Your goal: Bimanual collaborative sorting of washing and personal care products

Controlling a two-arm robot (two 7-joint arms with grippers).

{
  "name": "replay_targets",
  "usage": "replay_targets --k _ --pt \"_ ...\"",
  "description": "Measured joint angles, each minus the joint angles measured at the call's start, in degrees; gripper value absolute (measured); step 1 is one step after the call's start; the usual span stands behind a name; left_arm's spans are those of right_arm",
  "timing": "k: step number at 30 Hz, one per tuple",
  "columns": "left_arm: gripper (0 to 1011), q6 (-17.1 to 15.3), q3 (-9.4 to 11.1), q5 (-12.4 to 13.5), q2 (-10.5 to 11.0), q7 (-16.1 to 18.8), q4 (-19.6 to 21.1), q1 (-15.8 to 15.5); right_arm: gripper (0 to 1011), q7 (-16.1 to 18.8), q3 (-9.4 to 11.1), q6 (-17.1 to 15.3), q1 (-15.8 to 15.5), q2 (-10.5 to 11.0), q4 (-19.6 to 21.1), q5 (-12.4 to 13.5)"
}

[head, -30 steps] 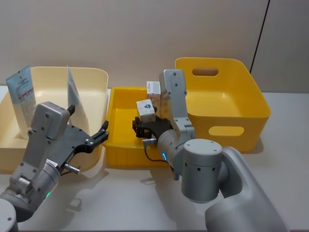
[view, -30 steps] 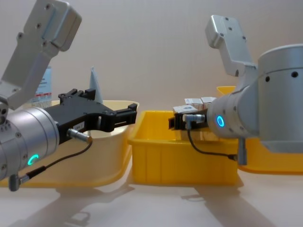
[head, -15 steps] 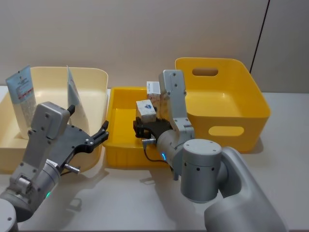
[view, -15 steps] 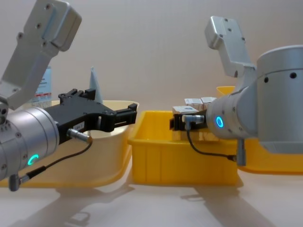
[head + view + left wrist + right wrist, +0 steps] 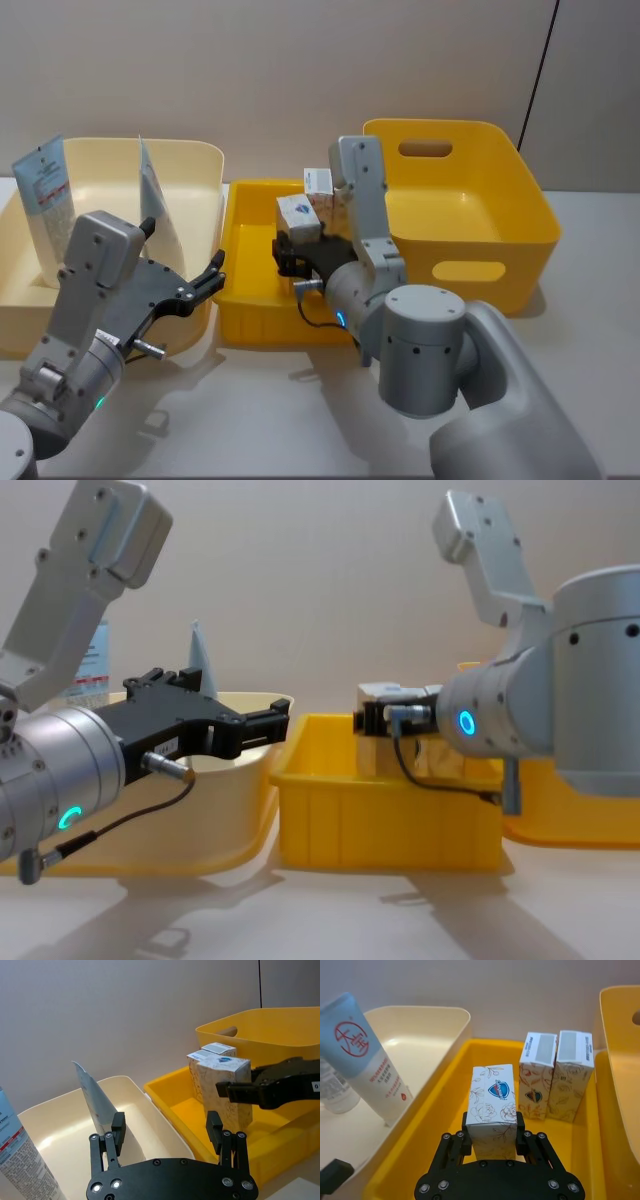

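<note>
My right gripper [image 5: 492,1127] is shut on a small cream carton [image 5: 492,1102] with a floral face, held upright above the floor of the shallow yellow tray [image 5: 233,262]. In the head view the held carton [image 5: 298,214] rides above the right gripper [image 5: 299,242]. Two more cartons [image 5: 555,1075] stand side by side at the tray's back. Two white squeeze tubes [image 5: 45,195] [image 5: 160,200] lean in the cream bin [image 5: 195,152]. My left gripper [image 5: 205,278] hovers open over the cream bin's right front corner, beside the tray, holding nothing.
A tall yellow bin [image 5: 480,240] with handle cut-outs stands right of the tray, touching it. The three containers sit in a row on a pale table [image 5: 250,420], with bare tabletop in front of them. A plain wall rises behind.
My right gripper has lifted the held carton upward and slightly back, so its top stands higher above the tray rim. The left arm has not moved.
</note>
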State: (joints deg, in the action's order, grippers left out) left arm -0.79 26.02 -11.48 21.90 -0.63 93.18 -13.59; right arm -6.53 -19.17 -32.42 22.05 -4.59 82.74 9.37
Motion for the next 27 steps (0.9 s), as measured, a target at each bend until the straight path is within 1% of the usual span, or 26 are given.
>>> replay_targets --k 7,13,17,21,24,27 --pt "1002 0.0 0.0 0.0 0.0 0.0 0.0 0.0 454 2.8 -0.4 2.8 -0.4 1.3 3.0 0.0" --pt "1003 0.0 0.0 0.0 0.0 0.0 0.0 0.0 454 4.7 -0.4 4.8 -0.5 2.1 5.4 0.1" --pt "1003 0.0 0.0 0.0 0.0 0.0 0.0 0.0 454 5.8 0.4 6.5 -0.5 3.0 7.8 0.2" --pt "1003 0.0 0.0 0.0 0.0 0.0 0.0 0.0 454 6.1 1.1 7.6 -0.4 3.4 9.1 0.2" --pt "1003 0.0 0.0 0.0 0.0 0.0 0.0 0.0 454 6.2 2.0 8.4 -0.2 3.9 10.2 0.1" --pt "1003 0.0 0.0 0.0 0.0 0.0 0.0 0.0 454 5.8 3.4 9.6 0.0 4.3 11.1 -0.2"
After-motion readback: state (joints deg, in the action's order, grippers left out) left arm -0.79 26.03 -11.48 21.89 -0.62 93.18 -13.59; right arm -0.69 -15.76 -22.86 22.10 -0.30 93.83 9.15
